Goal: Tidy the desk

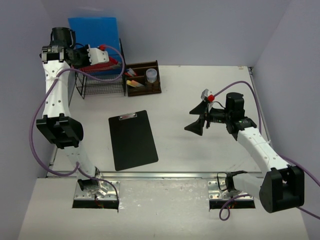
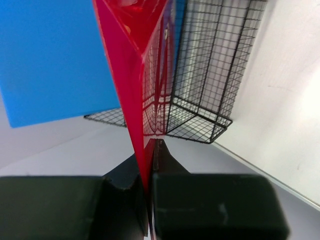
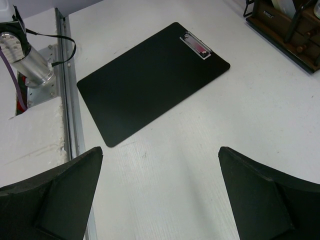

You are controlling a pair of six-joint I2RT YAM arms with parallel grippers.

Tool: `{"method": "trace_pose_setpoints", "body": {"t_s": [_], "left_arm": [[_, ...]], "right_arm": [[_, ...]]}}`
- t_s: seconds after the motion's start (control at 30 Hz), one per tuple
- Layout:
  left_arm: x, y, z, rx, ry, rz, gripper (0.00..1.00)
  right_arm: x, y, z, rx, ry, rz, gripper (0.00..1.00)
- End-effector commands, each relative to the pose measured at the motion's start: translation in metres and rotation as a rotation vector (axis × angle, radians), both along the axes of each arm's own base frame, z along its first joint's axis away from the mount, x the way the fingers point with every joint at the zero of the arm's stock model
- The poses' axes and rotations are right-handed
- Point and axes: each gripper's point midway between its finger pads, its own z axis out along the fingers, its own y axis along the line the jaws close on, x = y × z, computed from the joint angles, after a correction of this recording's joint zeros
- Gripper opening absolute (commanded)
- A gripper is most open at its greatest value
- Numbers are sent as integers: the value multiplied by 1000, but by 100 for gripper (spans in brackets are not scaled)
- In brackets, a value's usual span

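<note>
The left gripper (image 2: 149,162) is clamped on the lower edge of a thin red translucent plastic sheet (image 2: 127,65), which stands edge-on between its black fingers and rises straight out from them. Just beyond the sheet is a black wire-mesh basket (image 2: 205,75), and a flat blue plastic folder (image 2: 50,60) stands upright at the basket's far side (the wrist view does not show whether the red sheet's tip is already inside the mesh walls; from above it hangs over the basket). The basket sits in the far left corner of the large white matte surface (image 1: 200,90), beside a small brown wooden organizer (image 1: 143,80) that holds a clear plastic cup (image 1: 151,75).

The right gripper (image 3: 160,200) has its two black fingers spread wide with nothing between them, and it hovers over bare surface on the right side. Ahead of it, toward the middle, a flat black rectangular clipboard (image 3: 150,82) with a silver clip lies loose and skewed, near the silver metal rail (image 1: 165,175) at the front edge.

By my reading, the tidying is partway done. The blue folder looks filed. The red sheet needs only to be lowered into the basket and released. The clipboard is the obvious item left to put away, probably a job for the free right arm.
</note>
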Motion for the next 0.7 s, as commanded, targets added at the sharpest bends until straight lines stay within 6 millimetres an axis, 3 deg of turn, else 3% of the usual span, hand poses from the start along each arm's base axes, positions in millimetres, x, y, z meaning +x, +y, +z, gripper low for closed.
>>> {"method": "trace_pose_setpoints", "body": {"t_s": [0.0, 0.2, 0.23, 0.27, 0.3, 0.37, 0.4, 0.53, 0.67], "left_arm": [[23, 22, 22, 82, -118, 92, 0], [25, 18, 26, 73, -139, 95, 3], [29, 15, 35, 54, -176, 98, 9], [31, 13, 40, 13, -202, 113, 26], [33, 11, 45, 5, -224, 105, 33], [37, 5, 59, -58, -289, 118, 41], [40, 2, 69, -78, -343, 110, 40], [44, -9, 90, -139, -435, 80, 21], [51, -19, 86, -165, -407, 43, 4]], "right_arm": [[8, 1, 17, 19, -59, 8, 99], [9, 2, 17, 22, -49, 10, 99], [8, 2, 17, 22, -49, 11, 99], [8, 2, 17, 23, -47, 11, 99], [8, 2, 17, 23, -47, 12, 99], [8, 2, 17, 23, -50, 14, 99], [8, 2, 17, 23, -51, 14, 99], [8, 2, 17, 22, -52, 14, 99], [8, 2, 17, 21, -57, 13, 99]]}}
